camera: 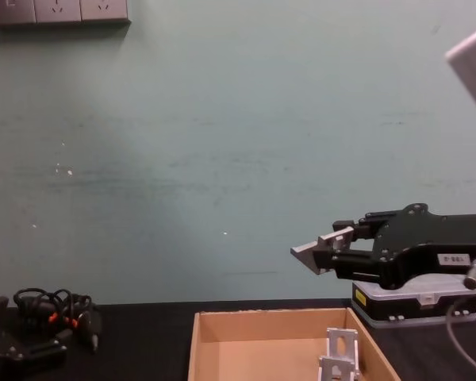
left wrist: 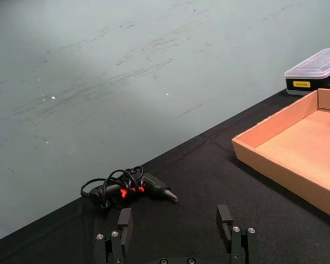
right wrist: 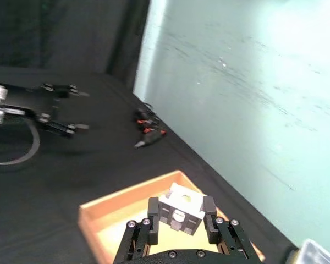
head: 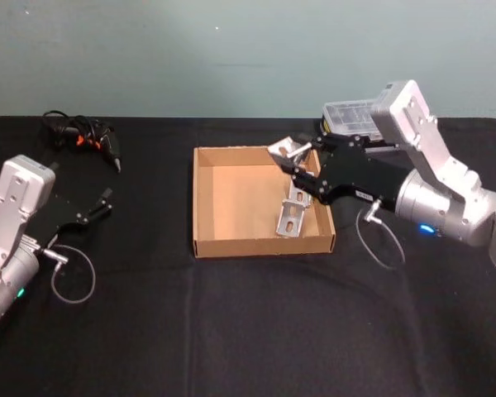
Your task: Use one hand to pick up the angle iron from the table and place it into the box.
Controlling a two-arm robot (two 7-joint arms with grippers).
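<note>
- Left claw [head: 99,203]: parked at about 9 o'clock on the desk [head: 248,331], fingers spread wide and holding nothing. It sits well apart from the box [head: 231,246], so I judge it no risk while it idles.
- Box: near the middle of the desk. Two brackets [head: 291,213] already lie near its 3 o'clock wall. A piece dropped on top of them could knock them, or bounce off them.
- Right claw [head: 296,172]: pinched on the angle iron [head: 286,153], held in the air above the box's 1 o'clock corner, close over the far and right walls.
- Risk as I read it: letting go here could land the iron on the rim, so that it tips out toward the case [head: 349,116] at 1 o'clock. Moving further toward the box's centre first would be safer.
- The grip looks to be on one end of the iron, so it may swing or slip if the arm moves quickly.
- Releasing from this height could make it bounce; lowering first seems wiser.
- Cabled tool [head: 87,136]: at 11 o'clock, far from the work, no likely trouble.
</note>
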